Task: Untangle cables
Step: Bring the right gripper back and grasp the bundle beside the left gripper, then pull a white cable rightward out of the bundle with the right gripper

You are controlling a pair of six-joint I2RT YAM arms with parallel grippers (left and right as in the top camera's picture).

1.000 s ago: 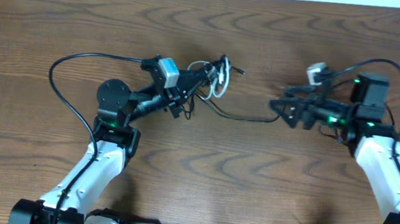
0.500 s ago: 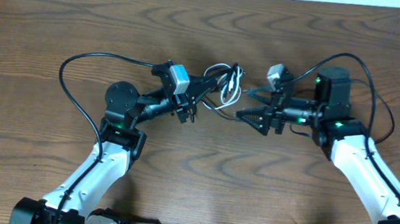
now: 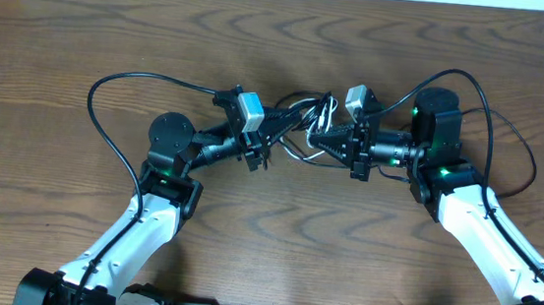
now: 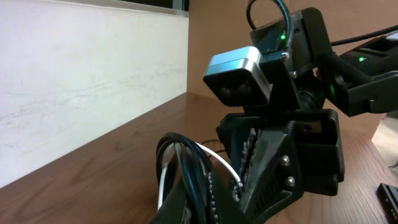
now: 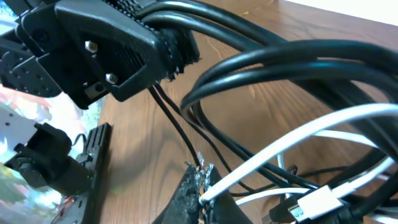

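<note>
At the near edge of the dark brown wood-grain table (image 3: 41,201), your two white-shelled arms come up from the base and bend toward each other, each trailing its own thick black arm wire (image 3: 108,109) in a wide loop. Further in, at the middle of the table, the left gripper (image 3: 284,124) and the right gripper (image 3: 316,137) point at each other with their tips close together. The tangle of thin black and white cables (image 3: 298,103) is bunched right between them. Your left gripper's jaws are clamped on the cables: in the right wrist view several black loops spring straight out from its toothed pads, and two thinner black strands trail away below them. Your right gripper's jaws are pinched together on the thin white cable (image 5: 323,134), caught at the very tip, with a small white plug (image 5: 317,202) just beside it. Whether the bundle clears the wood you cannot tell from above. Beyond the grippers the wood runs to the far edge, where a pale wall (image 4: 74,81) begins.
</note>
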